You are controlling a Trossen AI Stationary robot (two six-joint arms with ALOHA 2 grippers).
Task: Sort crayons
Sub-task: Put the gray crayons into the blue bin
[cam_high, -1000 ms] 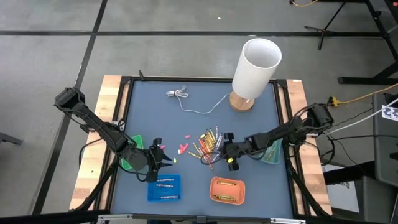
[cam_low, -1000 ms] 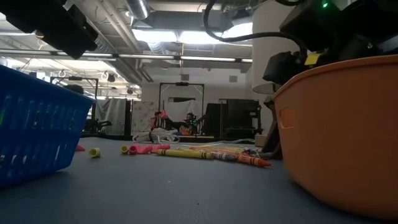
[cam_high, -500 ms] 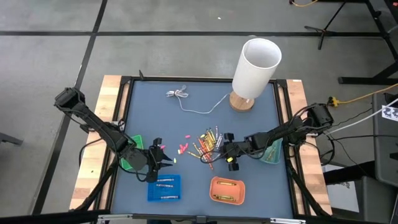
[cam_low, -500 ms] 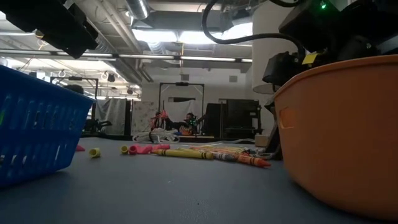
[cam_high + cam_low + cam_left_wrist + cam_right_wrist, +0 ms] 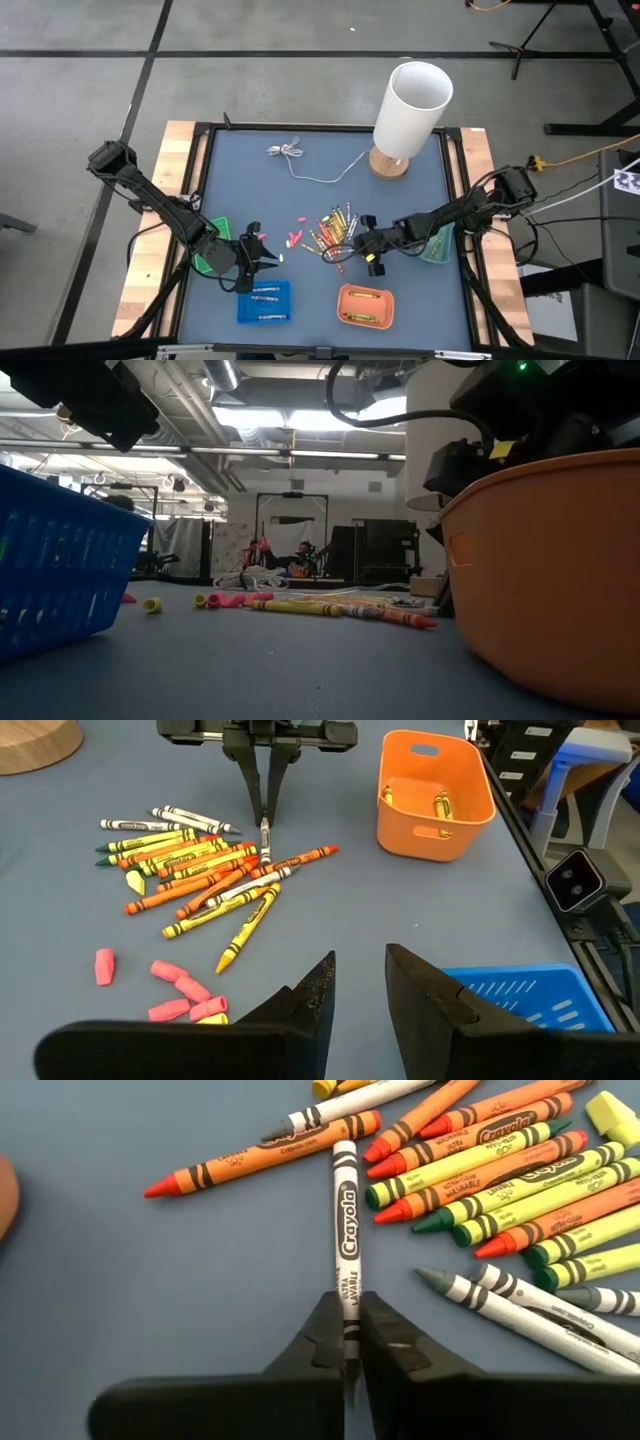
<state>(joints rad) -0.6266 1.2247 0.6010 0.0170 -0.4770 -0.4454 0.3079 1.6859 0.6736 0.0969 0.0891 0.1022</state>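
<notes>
A loose pile of crayons (image 5: 335, 232) in orange, yellow, green and white lies in the middle of the blue mat. My right gripper (image 5: 343, 250) stands at the pile's near edge, shut on a white crayon (image 5: 346, 1210). It also shows far off in the left wrist view as my right gripper (image 5: 265, 815). Left of the pile my left gripper (image 5: 268, 258) hovers open, with nothing between its fingers (image 5: 318, 995). Short pink pieces (image 5: 180, 995) lie on the mat just ahead of it. My right gripper pinches the white crayon's near end (image 5: 347, 1305) between its two fingertips. The fingers slant down from the table's right and lie along the crayon, which runs straight out past them. Its far end (image 5: 345, 1150) reaches an orange crayon of the pile.
A blue tray (image 5: 265, 300) and an orange tray (image 5: 365, 305) holding a few crayons stand near the front edge. A green tray (image 5: 208, 260) sits under my left arm, a teal one (image 5: 438, 243) under my right. At the back are a white cylinder (image 5: 410, 110) and a white cable (image 5: 300, 155).
My right gripper has shut on the white crayon's near end without shifting its place. The crayon pile and my left arm have stayed as they were.
</notes>
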